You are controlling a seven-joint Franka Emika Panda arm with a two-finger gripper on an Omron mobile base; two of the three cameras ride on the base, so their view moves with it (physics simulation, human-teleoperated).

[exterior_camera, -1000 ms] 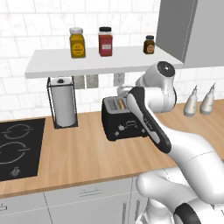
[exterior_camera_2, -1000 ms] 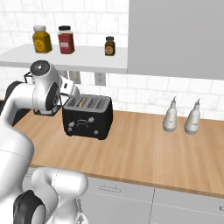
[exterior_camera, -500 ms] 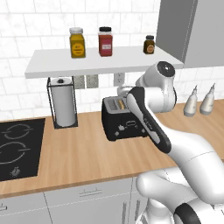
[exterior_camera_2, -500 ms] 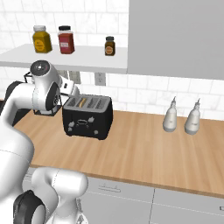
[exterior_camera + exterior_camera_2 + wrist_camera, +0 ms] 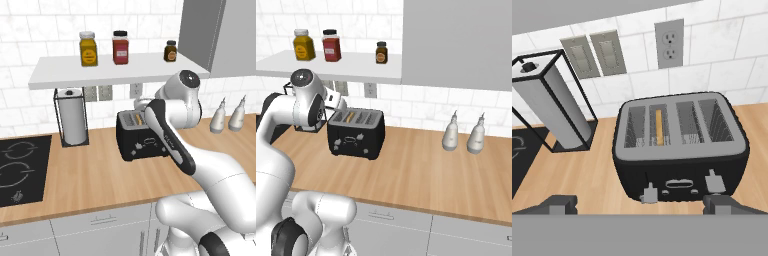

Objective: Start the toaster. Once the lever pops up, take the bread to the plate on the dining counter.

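The black toaster (image 5: 679,150) stands on the wooden worktop against the tiled wall, also seen as the toaster (image 5: 142,136) and the toaster (image 5: 356,133). The bread (image 5: 658,127) sits edge-up in the second slot from the left, a tan sliver of bread (image 5: 349,116). Two pale levers show on the toaster's face, the left lever (image 5: 648,193) slightly lower than the right lever (image 5: 713,182). My gripper (image 5: 642,204) hovers above and in front of the toaster, open, with nothing between its fingertips (image 5: 560,204). The plate and the dining counter are out of view.
A paper-towel holder (image 5: 73,118) stands left of the toaster, with a black hob (image 5: 20,170) further left. A shelf (image 5: 115,70) with three jars hangs overhead. Two pale bottles (image 5: 462,134) stand to the right, under a grey cabinet (image 5: 456,40).
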